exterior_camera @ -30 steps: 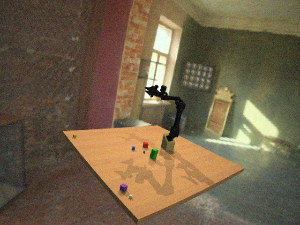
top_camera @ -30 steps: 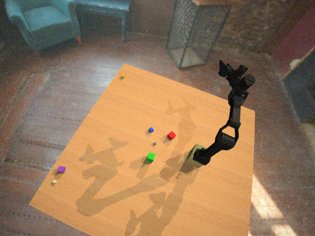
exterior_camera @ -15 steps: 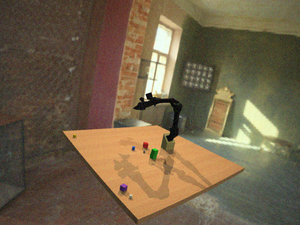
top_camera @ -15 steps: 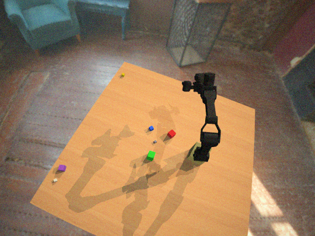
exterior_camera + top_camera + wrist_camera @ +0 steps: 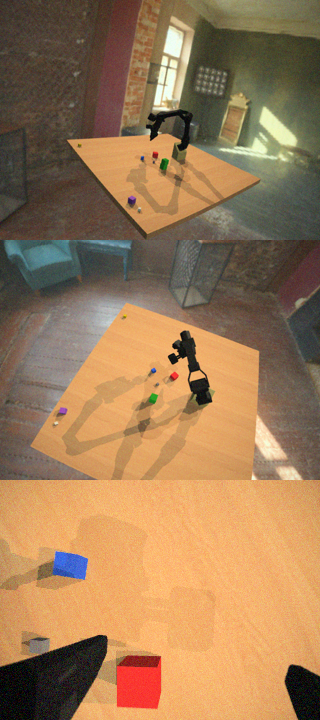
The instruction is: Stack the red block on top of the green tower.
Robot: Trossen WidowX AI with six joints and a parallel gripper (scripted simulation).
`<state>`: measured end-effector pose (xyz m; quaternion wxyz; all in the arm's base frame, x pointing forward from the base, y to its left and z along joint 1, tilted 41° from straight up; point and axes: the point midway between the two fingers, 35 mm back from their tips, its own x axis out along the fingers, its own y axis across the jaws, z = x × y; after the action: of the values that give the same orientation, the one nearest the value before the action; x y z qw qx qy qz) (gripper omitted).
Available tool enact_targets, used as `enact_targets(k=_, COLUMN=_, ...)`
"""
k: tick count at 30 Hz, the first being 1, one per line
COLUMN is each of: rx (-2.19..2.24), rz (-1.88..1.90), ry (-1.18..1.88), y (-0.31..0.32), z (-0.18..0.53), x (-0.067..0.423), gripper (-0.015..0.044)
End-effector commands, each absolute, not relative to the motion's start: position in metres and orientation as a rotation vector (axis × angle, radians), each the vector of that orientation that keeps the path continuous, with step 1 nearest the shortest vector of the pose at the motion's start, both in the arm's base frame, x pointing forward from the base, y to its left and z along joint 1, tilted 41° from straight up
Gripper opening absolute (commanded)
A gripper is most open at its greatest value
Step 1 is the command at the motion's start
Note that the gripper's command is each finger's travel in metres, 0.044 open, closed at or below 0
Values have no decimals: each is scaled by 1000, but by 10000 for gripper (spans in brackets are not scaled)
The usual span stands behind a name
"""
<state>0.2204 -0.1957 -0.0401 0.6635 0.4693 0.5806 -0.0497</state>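
The red block (image 5: 174, 375) (image 5: 155, 154) (image 5: 139, 681) sits on the wooden table (image 5: 219, 433) (image 5: 108, 160). The green tower (image 5: 153, 398) (image 5: 164, 164), two green blocks high, stands upright a little in front of it; it is out of the wrist view. My gripper (image 5: 172, 359) (image 5: 151, 138) (image 5: 193, 657) is open and empty. It hangs well above the table and points down. In the wrist view the red block lies low in the frame, just inside the left finger.
A blue block (image 5: 153, 370) (image 5: 142, 157) (image 5: 70, 565) and a tiny grey block (image 5: 157, 384) (image 5: 153, 162) (image 5: 38, 644) lie near the red one. A purple block (image 5: 62, 410), a tiny white one (image 5: 55, 423) and a yellow one (image 5: 124, 315) lie far off. The arm's olive base (image 5: 178, 153) stands beside the tower.
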Motion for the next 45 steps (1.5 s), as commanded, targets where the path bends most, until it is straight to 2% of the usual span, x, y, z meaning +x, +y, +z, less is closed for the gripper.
enact_targets(k=1, rx=1017, rz=41, ry=1460, y=-149, z=-33, x=210, gripper=440)
enact_targets(k=4, rx=993, rz=128, ry=1534, y=-125, z=-26, x=204, gripper=440)
enact_targets(k=11, rx=991, rz=134, ry=1539, y=-122, z=-23, x=204, gripper=440)
enact_targets(k=21, rx=992, rz=136, ry=1538, y=-84, z=-64, x=210, gripper=440)
enact_targets(k=45, rx=993, rz=136, ry=1538, y=-64, z=-86, x=214, gripper=440)
